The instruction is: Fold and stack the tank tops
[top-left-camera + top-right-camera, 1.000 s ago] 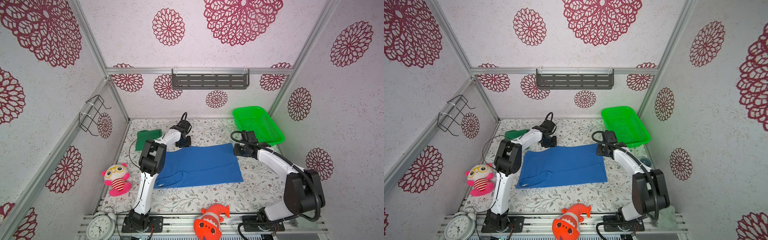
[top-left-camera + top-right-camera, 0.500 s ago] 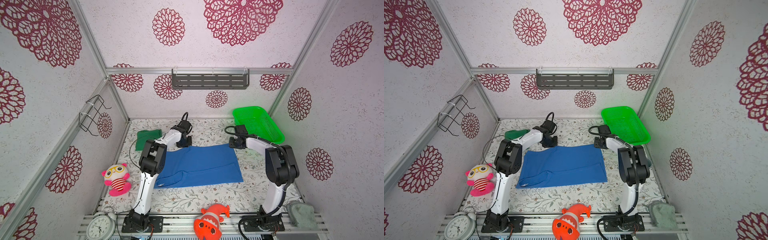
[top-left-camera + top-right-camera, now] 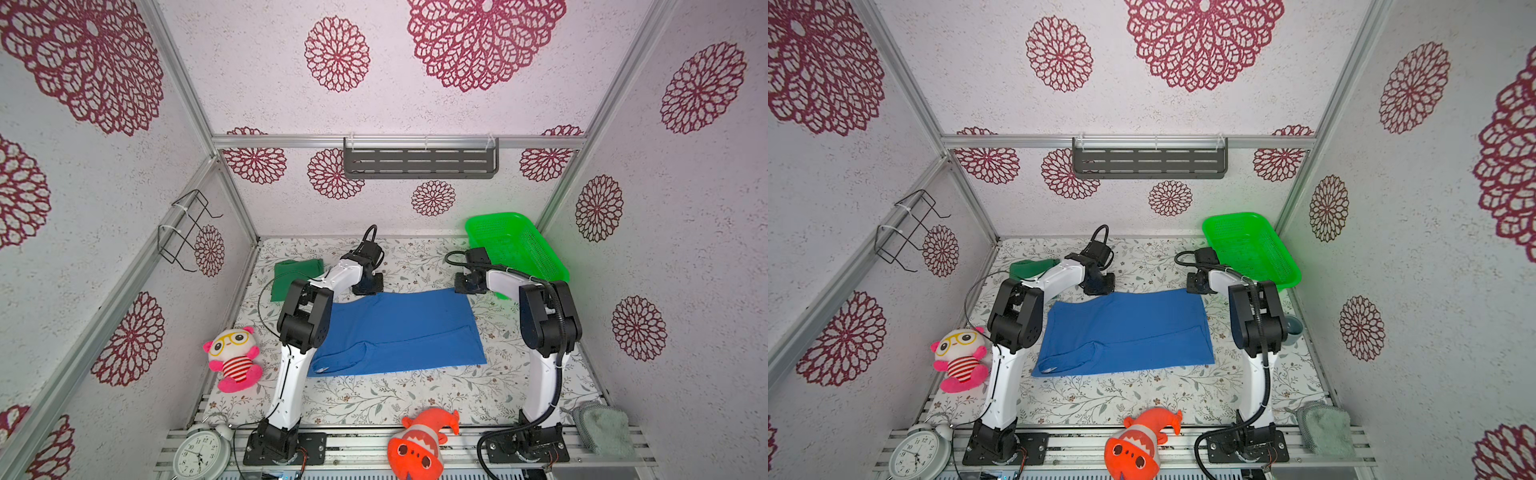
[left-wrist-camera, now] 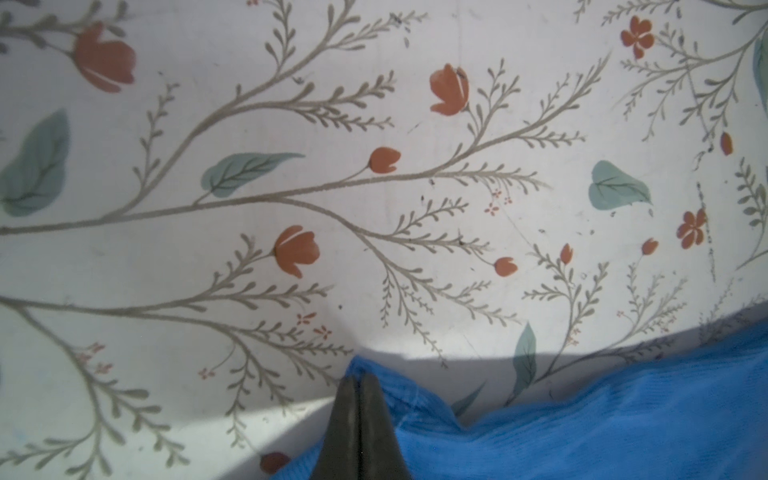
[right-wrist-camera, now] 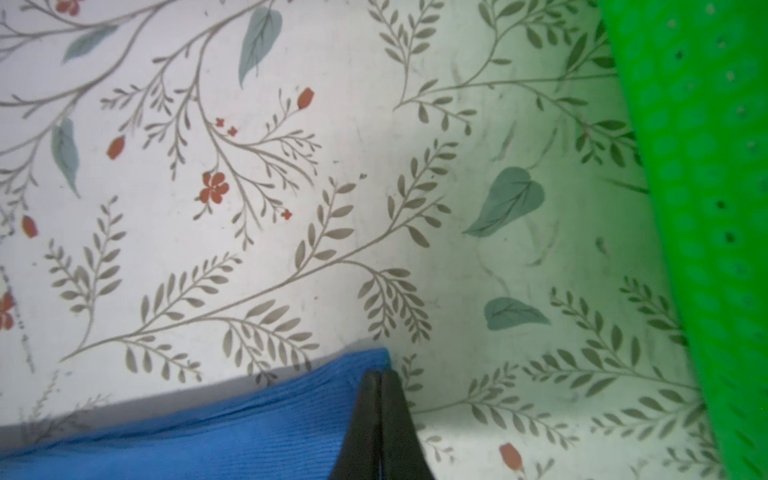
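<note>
Now the blue tank top (image 3: 399, 328) lies flat, folded lengthwise, in the middle of the table (image 3: 415, 399). I count two tops; the dark green tank top (image 3: 296, 272) sits folded at the far left. My left end effector (image 4: 359, 379) is clenched on the blue one's far edge, and my right end effector (image 5: 380, 376) on its far right corner. A second ago both jaws stood apart, the right just beside that corner. One green basket (image 3: 498, 218) stands near the right end effector.
</note>
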